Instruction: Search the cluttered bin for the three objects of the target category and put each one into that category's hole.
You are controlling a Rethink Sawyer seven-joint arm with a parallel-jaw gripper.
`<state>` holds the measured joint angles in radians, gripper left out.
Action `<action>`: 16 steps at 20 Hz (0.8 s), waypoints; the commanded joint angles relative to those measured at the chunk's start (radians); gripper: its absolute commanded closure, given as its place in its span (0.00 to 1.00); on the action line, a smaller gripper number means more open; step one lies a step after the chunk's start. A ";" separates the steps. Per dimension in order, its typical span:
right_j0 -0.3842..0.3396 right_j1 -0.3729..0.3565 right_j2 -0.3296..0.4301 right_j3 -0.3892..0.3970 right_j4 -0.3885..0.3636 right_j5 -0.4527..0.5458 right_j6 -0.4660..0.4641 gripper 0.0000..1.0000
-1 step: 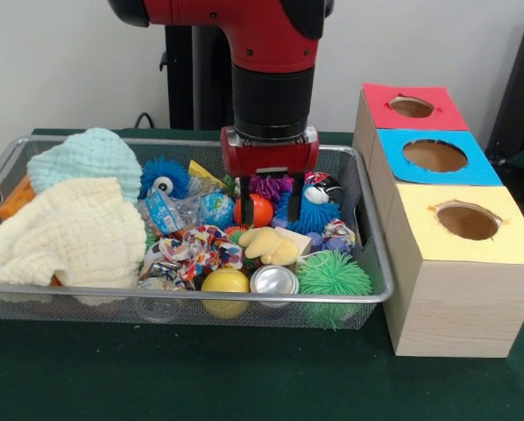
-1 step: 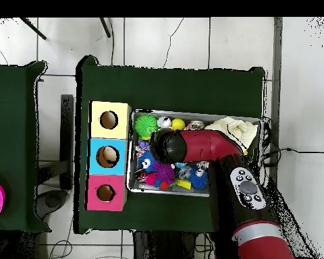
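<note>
Claw lowered vertically, one finger in front of orange ball

Nothing here can be read. The crinkly printed wrappers in the grey wire-mesh bin show only coloured patterns, and the wooden box with three coloured holed tops beside the bin bears no lettering.

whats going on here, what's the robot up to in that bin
A red and black robot arm has lowered its hand into a wire mesh bin of toys and cloths, one of its open fingers in front of an orange ball. Beside the bin stand three boxes with holes on top: red, blue and yellow. Nothing is lifted yet.
</note>
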<state>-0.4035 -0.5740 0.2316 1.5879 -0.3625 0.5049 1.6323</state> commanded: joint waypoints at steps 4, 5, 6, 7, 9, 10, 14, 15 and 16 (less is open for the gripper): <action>0.049 0.116 -0.069 -0.118 -0.005 -0.001 0.144 0.00; 0.052 0.126 -0.072 -0.123 -0.004 -0.007 0.144 0.00; 0.054 0.131 -0.077 -0.126 -0.005 -0.013 0.144 0.00; 0.057 0.132 -0.082 -0.125 -0.004 -0.017 0.146 0.00; 0.065 0.133 -0.092 -0.125 -0.004 -0.021 0.149 0.00; 0.068 0.133 -0.095 -0.125 -0.002 -0.023 0.148 0.00; 0.079 0.146 -0.111 -0.140 -0.003 -0.028 0.147 0.00; 0.083 0.149 -0.114 -0.145 -0.003 -0.028 0.148 0.00; 0.086 0.152 -0.118 -0.149 -0.003 -0.027 0.149 0.00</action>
<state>-0.3260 -0.4930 0.1466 1.4942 -0.3618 0.5049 1.6323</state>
